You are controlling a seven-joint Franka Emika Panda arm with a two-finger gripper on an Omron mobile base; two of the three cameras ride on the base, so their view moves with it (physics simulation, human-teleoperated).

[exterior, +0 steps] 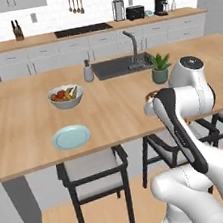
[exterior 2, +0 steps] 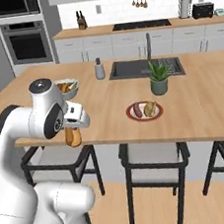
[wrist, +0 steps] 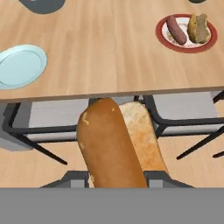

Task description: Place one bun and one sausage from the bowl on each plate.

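My gripper (wrist: pixel 116 177) is shut on a golden-tan bun (wrist: pixel 114 144), which sticks out lengthwise between the dark fingertips (wrist: pixel 73 177). In the right base view the gripper (exterior 2: pixel 73 134) hangs with the bun (exterior 2: pixel 73 137) just off the counter's front edge, above the stools. The light blue plate (wrist: pixel 19 65) (exterior: pixel 71 137) lies bare near that edge, to the left in the hand view. The white plate with a red rim (wrist: pixel 187 31) (exterior 2: pixel 144 111) holds one sausage (wrist: pixel 176 29) and one bun (wrist: pixel 197 28). The bowl is in view.
A pale fruit bowl (exterior: pixel 66 96) (exterior 2: pixel 67 87) stands behind the blue plate. A potted plant (exterior 2: pixel 158 78), a soap bottle (exterior: pixel 88 71) and the sink (exterior: pixel 119 66) sit farther back. Black-framed stools (exterior: pixel 94 171) (exterior 2: pixel 151 154) stand under the counter edge.
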